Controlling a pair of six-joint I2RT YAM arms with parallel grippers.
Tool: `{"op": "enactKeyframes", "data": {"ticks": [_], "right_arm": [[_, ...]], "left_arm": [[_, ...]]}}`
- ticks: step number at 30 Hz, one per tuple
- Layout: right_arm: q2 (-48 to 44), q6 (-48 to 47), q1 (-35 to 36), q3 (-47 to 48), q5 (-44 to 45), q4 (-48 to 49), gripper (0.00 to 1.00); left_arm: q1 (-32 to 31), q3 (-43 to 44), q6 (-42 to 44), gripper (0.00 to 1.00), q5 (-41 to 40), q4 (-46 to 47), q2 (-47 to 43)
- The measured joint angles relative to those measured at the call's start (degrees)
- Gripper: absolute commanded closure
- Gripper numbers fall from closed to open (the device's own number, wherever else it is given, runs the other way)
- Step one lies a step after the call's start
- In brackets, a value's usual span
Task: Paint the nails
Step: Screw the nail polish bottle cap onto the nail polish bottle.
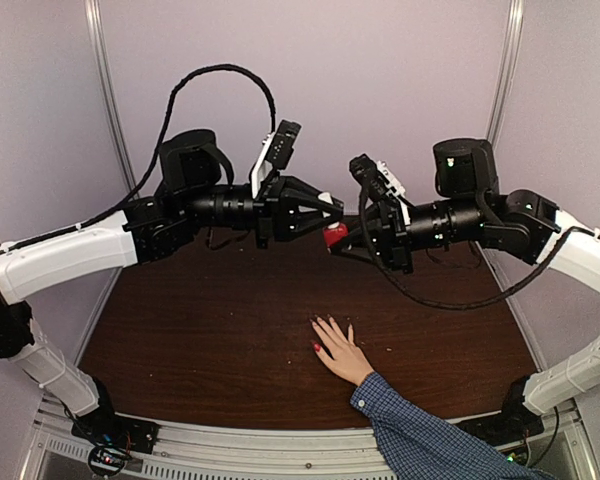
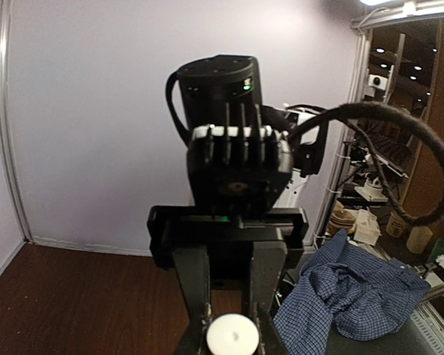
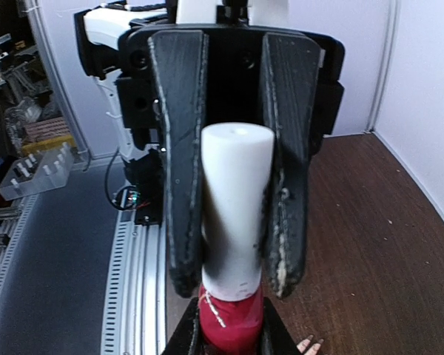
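Observation:
A light-skinned hand [image 1: 340, 352] in a blue checked sleeve [image 1: 420, 440] lies flat on the dark wooden table [image 1: 200, 330]. Its nails are tiny; one nail [image 1: 317, 347] shows glossy red. Well above it, the two grippers meet tip to tip. My right gripper [image 1: 342, 238] [image 3: 231, 336] is shut on the small red polish bottle [image 1: 334, 237] [image 3: 231, 325]. My left gripper [image 1: 330, 212] [image 2: 231, 334] is shut on the bottle's white cap [image 2: 231, 334] [image 3: 235, 207]. Two fingertips [image 3: 309, 345] of the hand peek in at the bottom of the right wrist view.
Pale walls enclose the table on three sides. A metal rail [image 1: 280, 440] runs along the near edge between the arm bases. Blue checked cloth [image 2: 355, 292] shows to the right in the left wrist view. A black cable [image 1: 450, 295] loops under the right arm.

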Motion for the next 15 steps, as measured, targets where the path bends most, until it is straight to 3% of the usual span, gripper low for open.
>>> {"op": "enactKeyframes", "data": {"ticks": [6,12,15], "right_arm": [[0.26,2.29,-0.61,-0.04,-11.76,1.86,1.00],[0.98,5.73,-0.98,-0.33,-19.85,6.10,1.00],[1.18,6.51,-1.03,-0.33,-20.92,6.82,1.00]], "left_arm": [[-0.09,0.15,-0.92,1.00,10.01,2.80,-0.11],[-0.28,0.63,-3.06,1.00,14.88,6.21,-0.04],[-0.28,0.79,-3.50,0.83,15.61,6.75,0.00]]}}
